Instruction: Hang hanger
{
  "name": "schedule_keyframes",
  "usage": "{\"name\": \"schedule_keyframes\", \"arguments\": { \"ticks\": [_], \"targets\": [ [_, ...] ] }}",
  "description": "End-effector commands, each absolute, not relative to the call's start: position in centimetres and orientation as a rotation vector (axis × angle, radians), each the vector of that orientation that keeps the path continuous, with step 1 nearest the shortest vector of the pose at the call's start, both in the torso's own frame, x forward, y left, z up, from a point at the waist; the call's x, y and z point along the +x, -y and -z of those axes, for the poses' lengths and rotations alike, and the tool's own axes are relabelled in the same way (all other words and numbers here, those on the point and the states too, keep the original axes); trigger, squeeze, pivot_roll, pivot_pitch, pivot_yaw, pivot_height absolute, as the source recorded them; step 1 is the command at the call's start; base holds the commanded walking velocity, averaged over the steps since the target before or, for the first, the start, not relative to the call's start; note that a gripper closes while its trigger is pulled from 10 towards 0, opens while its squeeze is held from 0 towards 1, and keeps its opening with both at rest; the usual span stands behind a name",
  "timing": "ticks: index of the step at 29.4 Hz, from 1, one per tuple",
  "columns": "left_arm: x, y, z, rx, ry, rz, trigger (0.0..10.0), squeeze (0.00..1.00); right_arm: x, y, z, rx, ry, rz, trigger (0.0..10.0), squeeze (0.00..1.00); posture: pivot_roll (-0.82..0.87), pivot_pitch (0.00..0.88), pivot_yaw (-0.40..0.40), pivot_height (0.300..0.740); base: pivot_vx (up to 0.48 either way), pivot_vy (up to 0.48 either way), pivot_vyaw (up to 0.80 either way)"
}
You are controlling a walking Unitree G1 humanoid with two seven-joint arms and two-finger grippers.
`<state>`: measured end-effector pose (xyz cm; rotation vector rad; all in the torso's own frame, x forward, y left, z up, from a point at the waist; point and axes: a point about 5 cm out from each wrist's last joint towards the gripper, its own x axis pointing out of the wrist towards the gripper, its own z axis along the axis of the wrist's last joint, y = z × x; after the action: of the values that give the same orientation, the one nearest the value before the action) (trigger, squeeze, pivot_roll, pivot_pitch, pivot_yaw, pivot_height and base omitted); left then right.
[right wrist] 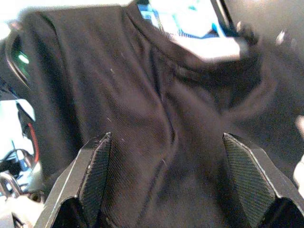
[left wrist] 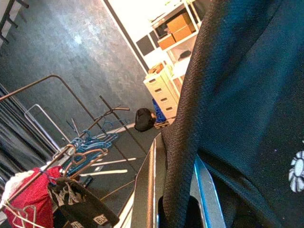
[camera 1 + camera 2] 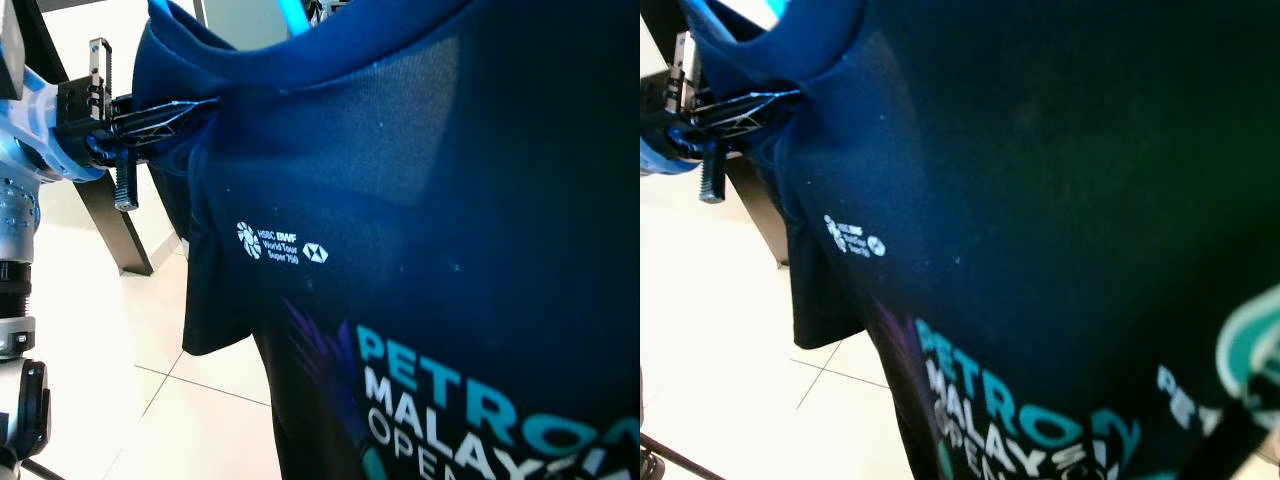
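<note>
A dark blue T-shirt (image 3: 420, 200) with white and teal print hangs very close in front of me. A light blue hanger (image 3: 293, 14) shows at its neck opening. My left gripper (image 3: 165, 115) is at the upper left, shut on the shirt's shoulder; in the left wrist view the fabric edge (image 2: 190, 123) runs between its fingers (image 2: 145, 190). In the right wrist view my right gripper (image 1: 168, 161) stands open, its two pads (image 1: 95, 166) apart, behind the shirt, facing its plain back, with nothing between them.
A clothes rail (image 2: 71, 147) with several hangers and a red garment (image 2: 31, 194) appears in the left wrist view, with white drawers (image 2: 161, 90) and shelves behind. A dark slanted leg (image 3: 115, 225) stands on the pale tiled floor (image 3: 190, 420) at the left.
</note>
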<state>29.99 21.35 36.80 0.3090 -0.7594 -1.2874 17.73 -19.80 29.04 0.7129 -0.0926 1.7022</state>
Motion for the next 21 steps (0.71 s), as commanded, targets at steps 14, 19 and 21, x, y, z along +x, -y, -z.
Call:
{"name": "schedule_keyframes", "arguments": {
  "ticks": [14, 19, 21],
  "targets": [
    [30.28, -21.46, -36.51, 0.276, 0.767, 1.276, 10.0, 0.00, 16.86, 19.55, -29.76, 0.706, 0.110, -1.730, 10.0, 0.00, -0.07, 0.030, 0.048, 0.740, 0.000, 0.000, 0.00],
    [30.51, -21.67, -36.15, 0.260, 0.760, 1.266, 10.0, 0.00, 16.79, 19.67, -29.73, 0.710, 0.110, -1.712, 10.0, 0.00, -0.07, 0.031, 0.046, 0.740, 0.000, 0.000, 0.00],
    [30.70, -21.99, -35.91, 0.248, 0.757, 1.251, 10.0, 0.00, 16.89, 20.10, -29.30, 0.709, 0.087, -1.665, 10.0, 0.00, -0.07, 0.029, 0.044, 0.740, 0.000, 0.000, 0.00]
  ]
}}
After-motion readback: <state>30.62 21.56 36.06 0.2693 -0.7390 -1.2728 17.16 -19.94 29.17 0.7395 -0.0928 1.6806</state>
